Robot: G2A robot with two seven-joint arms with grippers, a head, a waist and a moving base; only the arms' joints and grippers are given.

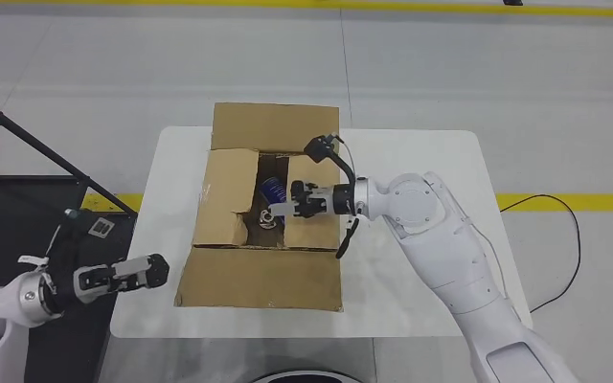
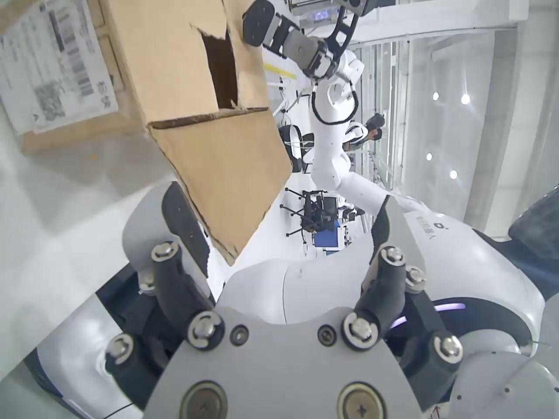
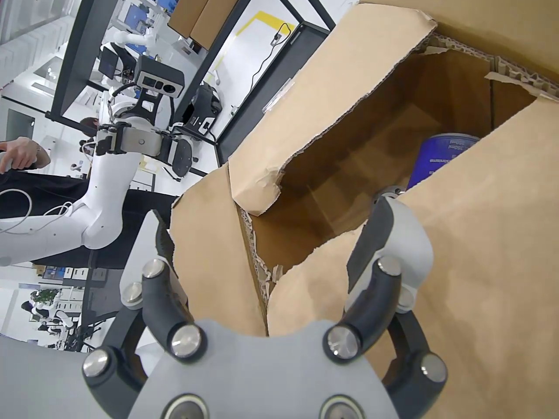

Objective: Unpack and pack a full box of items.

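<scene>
The right gripper [image 3: 273,215] sits closest, its fingers [image 3: 388,237] spread wide. The torn edge of the right flap [image 3: 471,242] of the box [image 3: 305,89] lies between them, not pinched, and both fingers are in full view in front of the cardboard. From above, this gripper hangs over the box's opening, its tips just past the right flap and above the contents. The box stands in the middle of the white surface [image 1: 421,163] with all four flaps open. The far flap [image 1: 276,124] lies out flat, the near flap [image 1: 263,278] spreads toward the robot, and the left flap [image 1: 228,191] and right flap lean in over the opening, leaving a dark gap between them. In that gap a blue can [image 1: 272,187] sits toward the far side. Just beside it, nearer the robot, is a small round item [image 1: 265,222] with a metal top, right under the gripper's tips; what it is I cannot tell. The left gripper [image 1: 156,271] is at the surface's left edge, near the near flap's left corner, and its fingers [image 2: 183,220] are spread as well. In its wrist view that cardboard corner shows between them, and whether it touches them I cannot tell. A white printed label [image 2: 56,58] is stuck on the box's side facing that gripper. A black rod [image 1: 43,148] slants across the floor off the surface's left side.
</scene>
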